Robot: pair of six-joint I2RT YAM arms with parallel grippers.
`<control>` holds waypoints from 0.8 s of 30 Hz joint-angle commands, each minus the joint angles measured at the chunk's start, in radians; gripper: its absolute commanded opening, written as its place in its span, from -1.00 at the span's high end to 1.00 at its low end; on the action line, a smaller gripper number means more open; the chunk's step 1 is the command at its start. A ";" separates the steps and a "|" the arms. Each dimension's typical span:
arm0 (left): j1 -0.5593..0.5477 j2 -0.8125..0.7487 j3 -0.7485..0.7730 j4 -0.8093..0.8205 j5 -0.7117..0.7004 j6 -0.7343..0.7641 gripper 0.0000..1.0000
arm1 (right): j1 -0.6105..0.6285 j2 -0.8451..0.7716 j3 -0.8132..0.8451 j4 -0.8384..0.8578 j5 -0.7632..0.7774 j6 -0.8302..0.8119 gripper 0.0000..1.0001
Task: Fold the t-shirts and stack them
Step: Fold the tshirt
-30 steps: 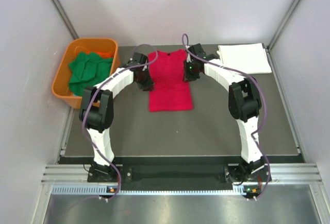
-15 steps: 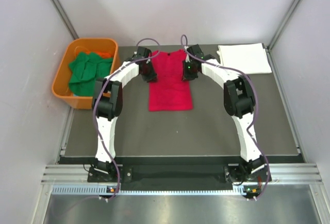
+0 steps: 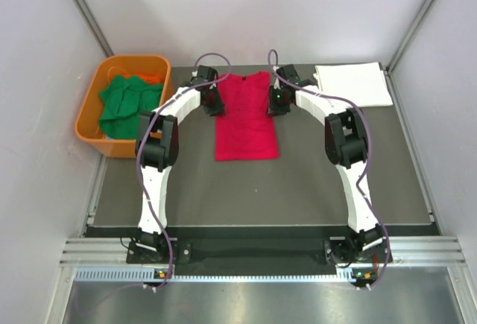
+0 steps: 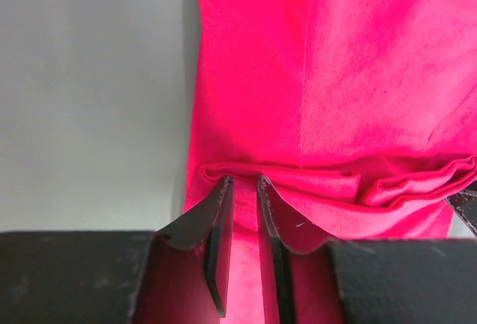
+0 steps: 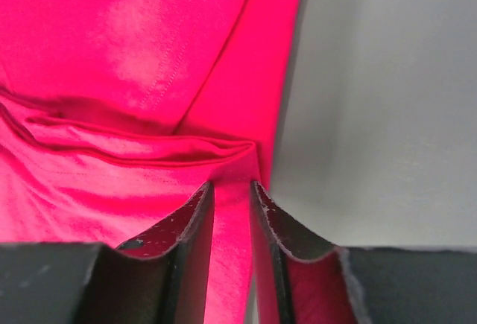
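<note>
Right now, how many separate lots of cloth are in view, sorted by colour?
Red: 1, the red t-shirt flat on the table
White: 1, the white folded cloth at the far right
Green: 1 heap, the green cloth in the orange tub; pieces uncountable
Orange: 1, the orange cloth in the tub
Total: 4

Orange tub [image 3: 95,93] sits on the dark mat [image 3: 298,182].

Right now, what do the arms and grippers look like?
Two arms with white links and black joints. A purple-grey cable loops along each. Left gripper and right gripper each have two thin black flat fingers on black housings. A green light glows on the right wrist.
</note>
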 commanded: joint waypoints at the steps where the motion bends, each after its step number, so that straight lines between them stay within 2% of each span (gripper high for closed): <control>1: 0.014 0.020 0.062 0.003 -0.040 0.044 0.51 | -0.032 -0.056 -0.011 0.077 -0.043 -0.039 0.46; 11: 0.034 0.061 0.100 0.018 0.004 0.047 0.49 | -0.053 0.000 0.055 0.049 -0.154 -0.120 0.36; 24: 0.034 0.101 0.070 0.056 0.008 0.021 0.49 | -0.070 0.040 0.013 0.094 -0.189 -0.117 0.45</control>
